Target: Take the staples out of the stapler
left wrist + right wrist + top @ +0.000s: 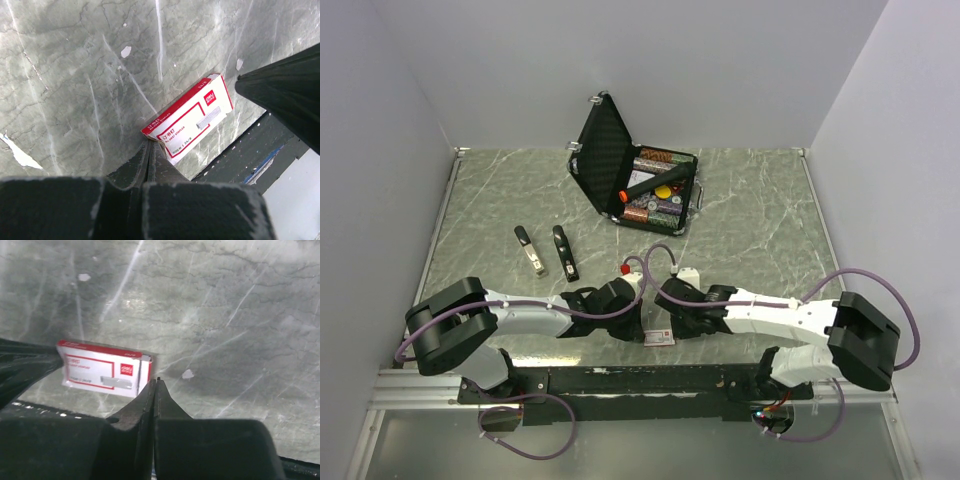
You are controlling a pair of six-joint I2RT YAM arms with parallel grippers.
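Two slim black stapler pieces lie side by side at left centre of the table, one with a silver metal strip [530, 250] and one all black [565, 252]; no gripper is near them. A red-and-white staple box [658, 337] lies flat near the front edge between both grippers. My left gripper [150, 143] is shut with nothing in it, its tips at the corner of the box [192, 119]. My right gripper [157, 381] is also shut and empty, just right of the box [102, 368]. No loose staples show.
An open black case [605, 150] holding poker chips and a black tool with an orange tip stands at the back centre. The black mounting rail [650, 380] runs along the front edge just in front of the box. White walls enclose the table.
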